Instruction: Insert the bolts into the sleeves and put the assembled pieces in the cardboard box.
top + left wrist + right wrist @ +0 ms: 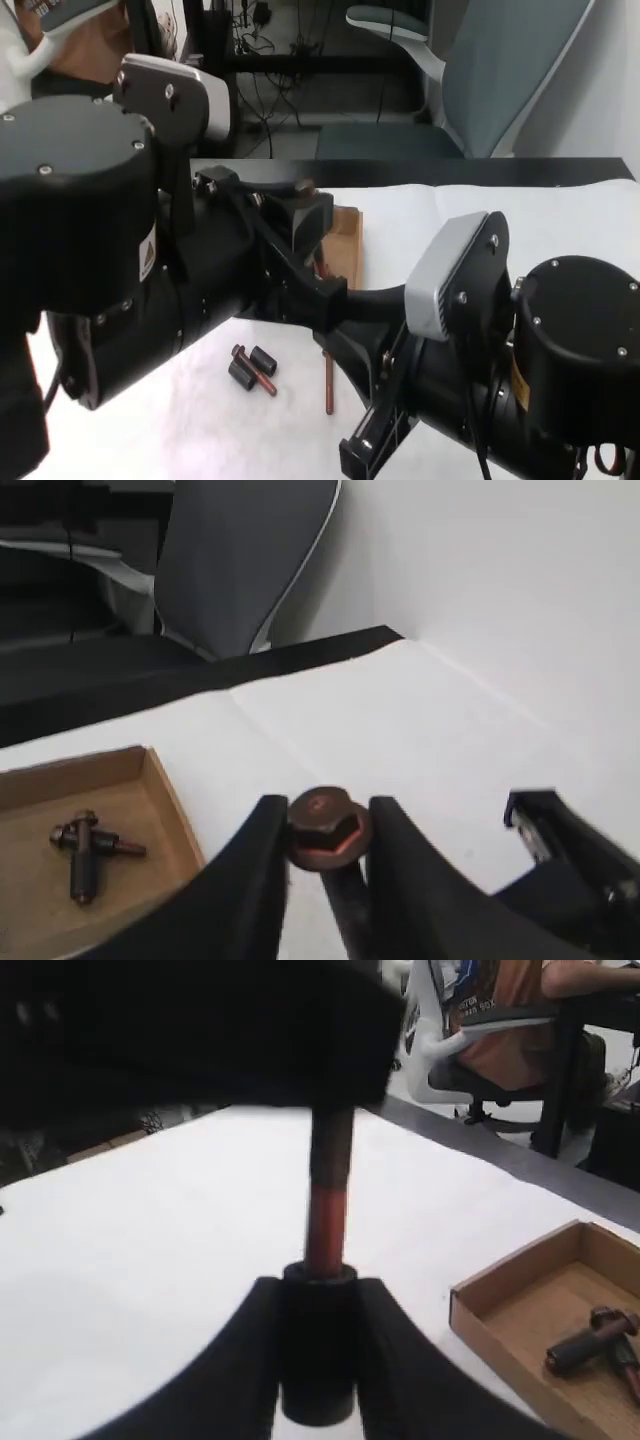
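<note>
In the left wrist view my left gripper (322, 852) is shut on a copper bolt (320, 829), its hexagonal head facing the camera. My right gripper (318, 1352) is shut on a black sleeve (318, 1332). The bolt's shaft (326, 1208) runs from the dark left gripper down into the sleeve's mouth. The cardboard box (347, 243) lies beyond the arms on the white bench. It holds an assembled piece (84, 848), and assembled pieces (592, 1344) also lie in the box (520, 1325) in the right wrist view.
Two loose black sleeves (252, 367) and a bolt (258, 376) lie on the bench near the front, with another loose bolt (328, 381) beside them. An office chair (480, 80) stands behind the bench. Both arms' bulky bodies crowd the near side.
</note>
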